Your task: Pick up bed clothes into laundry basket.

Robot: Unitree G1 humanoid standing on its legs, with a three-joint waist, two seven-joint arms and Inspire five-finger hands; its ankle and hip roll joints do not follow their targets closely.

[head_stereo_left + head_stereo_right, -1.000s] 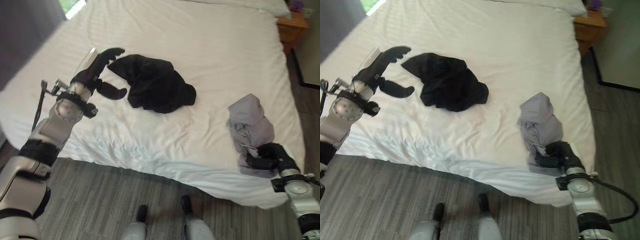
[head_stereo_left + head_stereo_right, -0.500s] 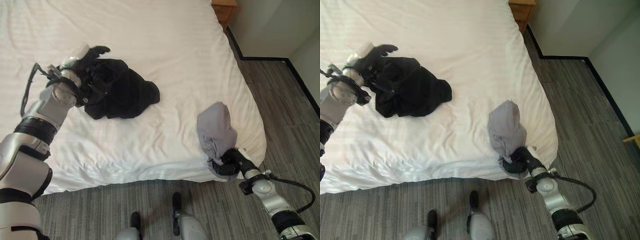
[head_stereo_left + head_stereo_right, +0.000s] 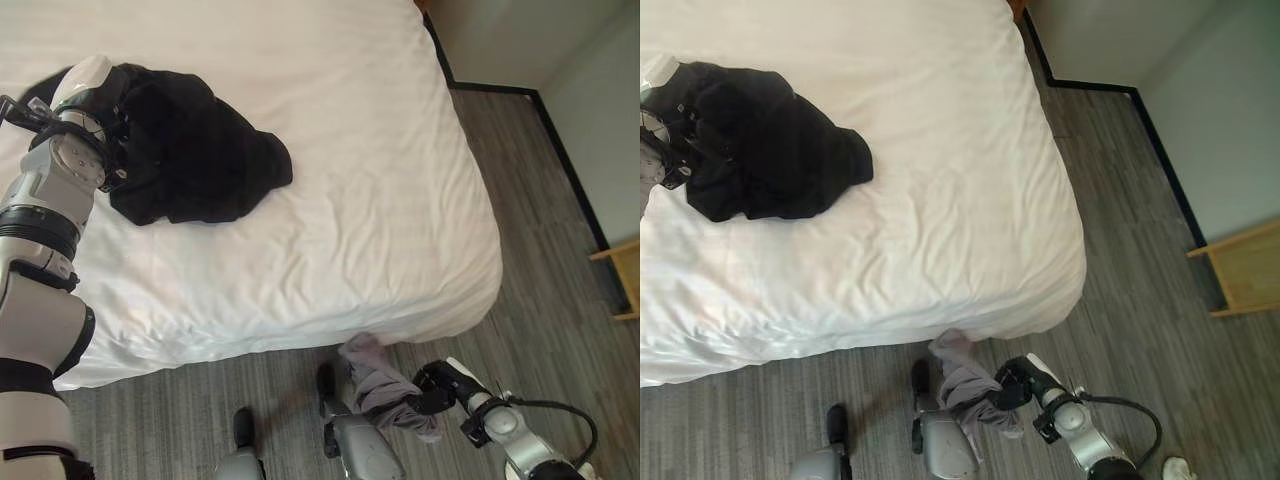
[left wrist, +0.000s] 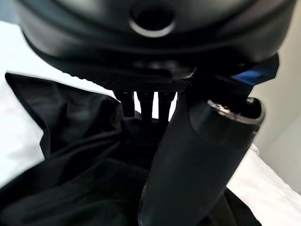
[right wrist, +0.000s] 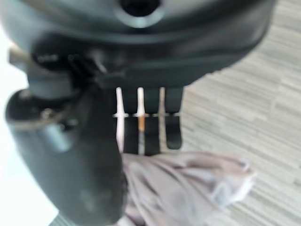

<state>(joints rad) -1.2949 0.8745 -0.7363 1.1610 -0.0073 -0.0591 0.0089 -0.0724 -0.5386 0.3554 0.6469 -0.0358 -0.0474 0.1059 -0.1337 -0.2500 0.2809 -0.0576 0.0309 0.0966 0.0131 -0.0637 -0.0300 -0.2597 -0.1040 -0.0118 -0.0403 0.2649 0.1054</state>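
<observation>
A white bed (image 3: 330, 190) is seen from above, with grey plank floor (image 3: 540, 250) along its foot and far side. A black garment (image 3: 190, 150) lies crumpled on the sheet near the middle of the bed's width. The left hand (image 3: 95, 95) is placed at the garment's outer edge, and in the left wrist view its fingers (image 4: 141, 104) are seen pointing down at the black cloth with the thumb (image 4: 197, 160) over the folds; whether the cloth is actually clamped cannot be told, since the fingertips cannot be made out against the black fabric.

A grey garment (image 3: 385, 390) is held off the bed, hanging just above the floor below the mattress's foot edge. It is gripped by the right hand (image 3: 445, 385), whose fingers are curled round one end of the bundle. In the right wrist view the pale cloth (image 5: 188, 183) is seen gathered between the thumb and fingers, with the floor boards behind it.

A wooden piece of furniture (image 3: 1240, 265) stands on the floor at the robot's right, well apart from the bed; its kind appears uncertain, as only a corner is visible
</observation>
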